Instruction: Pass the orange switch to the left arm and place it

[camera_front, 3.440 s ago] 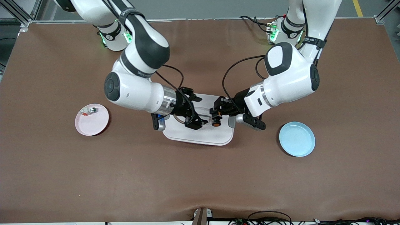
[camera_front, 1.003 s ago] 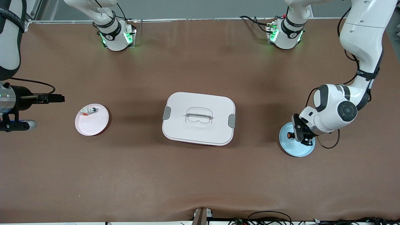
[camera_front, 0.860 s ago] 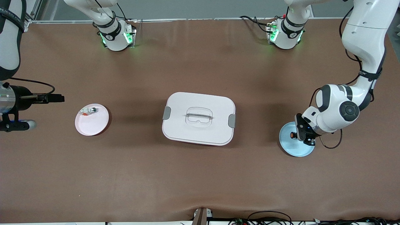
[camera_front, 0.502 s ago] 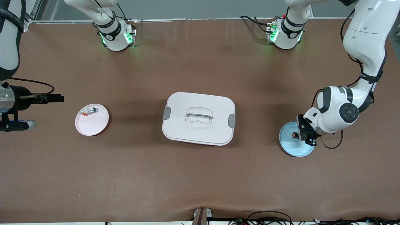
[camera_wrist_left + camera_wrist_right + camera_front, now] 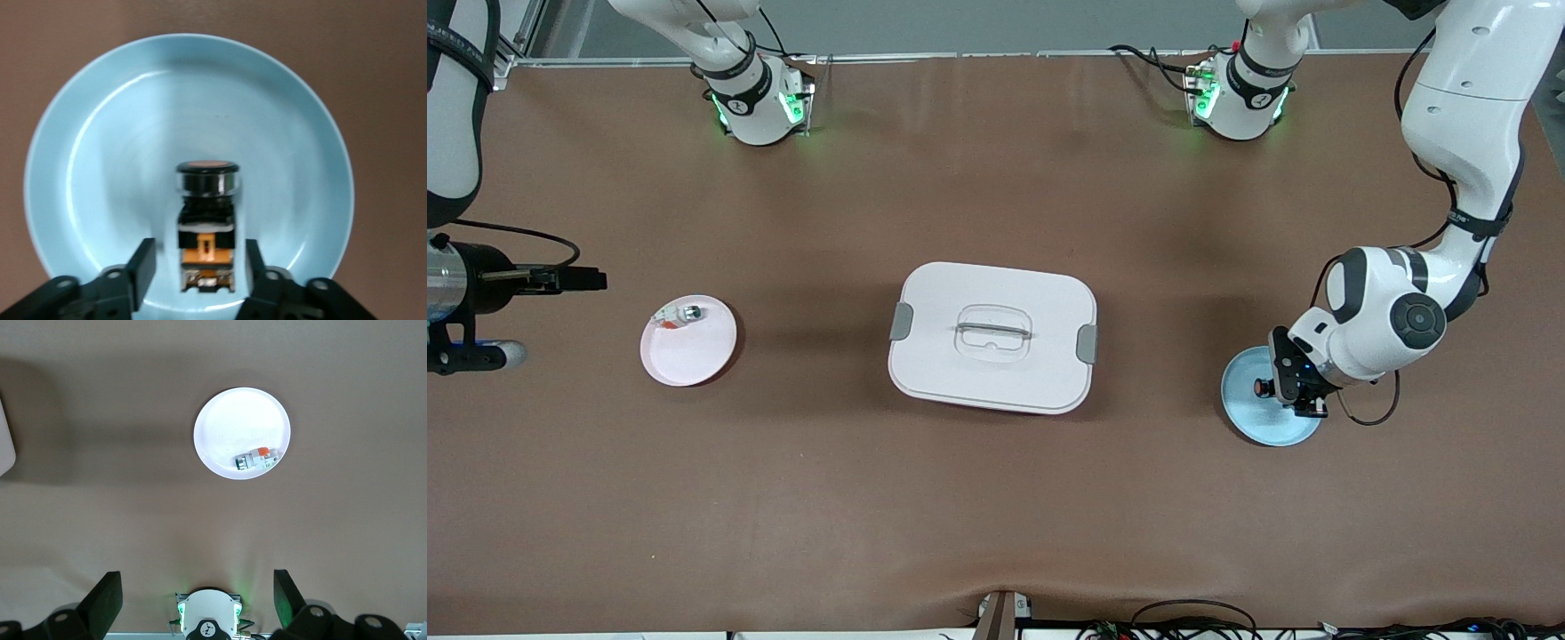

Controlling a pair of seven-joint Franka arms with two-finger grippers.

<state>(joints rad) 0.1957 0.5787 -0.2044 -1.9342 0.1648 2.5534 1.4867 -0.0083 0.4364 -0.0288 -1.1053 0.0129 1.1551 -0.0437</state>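
Switch (image 5: 205,223): is lying on blue plate (image 5: 100,133), between L gripper fingers, gaps showing on both sides, not touching.
L gripper (image 5: 200,270): is sitting low over blue plate, fingers (image 5: 141,267) spread, pinching nothing.
Blue plate: is resting at L arm's end of table, well apart from box (image 5: 992,336).
Box: is sitting mid-table, lid on, between the two plates.
R gripper (image 5: 193,593): is waiting high at R arm's end, fingers spread wide, holding nothing.
Pink plate (image 5: 688,340): is lying near R arm's end, with small silver-white part (image 5: 679,314) on it.
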